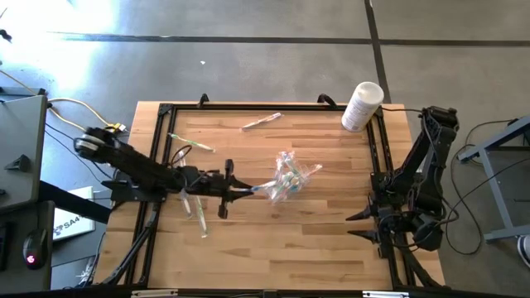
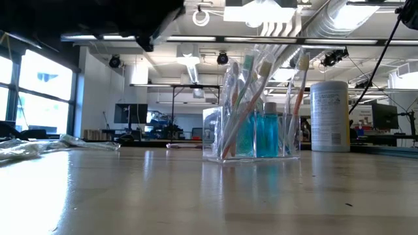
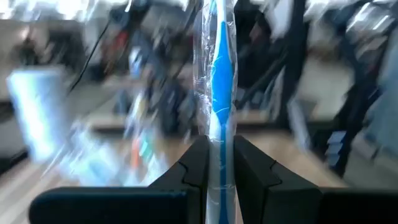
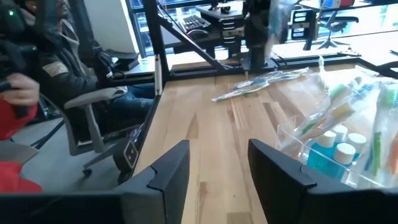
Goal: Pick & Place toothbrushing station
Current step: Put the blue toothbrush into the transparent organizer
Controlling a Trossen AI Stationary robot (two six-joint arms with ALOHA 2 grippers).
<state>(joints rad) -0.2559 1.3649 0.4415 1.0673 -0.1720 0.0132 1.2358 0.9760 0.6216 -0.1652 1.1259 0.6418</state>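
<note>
Your left gripper [image 3: 219,163] is closed on one blue toothbrush [image 3: 219,74] sealed in a clear wrapper, and the high view puts it near mid-surface, just beside the clear holder [image 1: 287,176]. Your right gripper [image 4: 217,171] stands open and holds nothing, parked at the right edge of the surface [image 1: 265,257]. Count from the high view: four wrapped toothbrushes lie loose — one near the far edge [image 1: 261,122], one to the left [image 1: 190,143], two by the left arm [image 1: 199,217]. One white canister [image 1: 362,105] stands at the far right corner. Inside the holder the low view shows several upright toothbrushes [image 2: 251,91] — their exact number cannot be told through the wrappers — and two teal bottles [image 2: 266,134]. The right wrist view adds white caps on those bottles [image 4: 341,149], four of them there, and a seated person [image 4: 56,68] beyond the surface, which the high view does not show. The left wrist view alone confirms the grip on the brush.
</note>
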